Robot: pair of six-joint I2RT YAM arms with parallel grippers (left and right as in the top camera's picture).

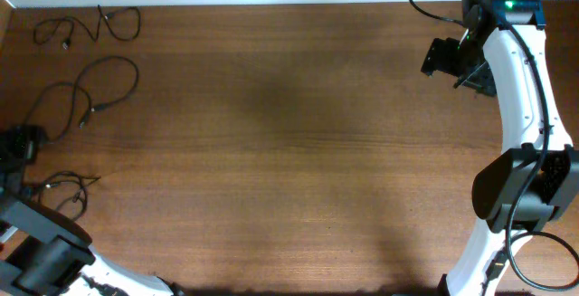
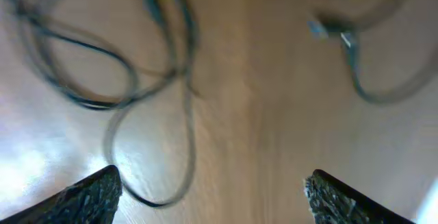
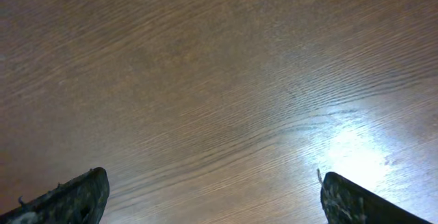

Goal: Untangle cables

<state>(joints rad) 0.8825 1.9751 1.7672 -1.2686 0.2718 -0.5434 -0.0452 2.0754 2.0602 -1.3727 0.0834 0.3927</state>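
Three thin black cables lie apart along the table's left side in the overhead view: one at the far corner (image 1: 118,37), a wide loop below it (image 1: 136,77), and a small coil near the front (image 1: 63,177). My left gripper (image 1: 18,145) hovers between the loop and the coil. In the left wrist view it (image 2: 213,198) stands open over bare wood, with blurred cable loops (image 2: 89,102) ahead on the left and another cable (image 2: 383,99) with a plug end at the upper right. My right gripper (image 1: 443,57) is raised at the far right, open (image 3: 213,198) and holding nothing.
The wooden table (image 1: 289,151) fills the overhead view. Thick black arm cables loop beside the right arm (image 1: 525,79) at the far right edge. The left arm's base (image 1: 54,255) occupies the front left corner.
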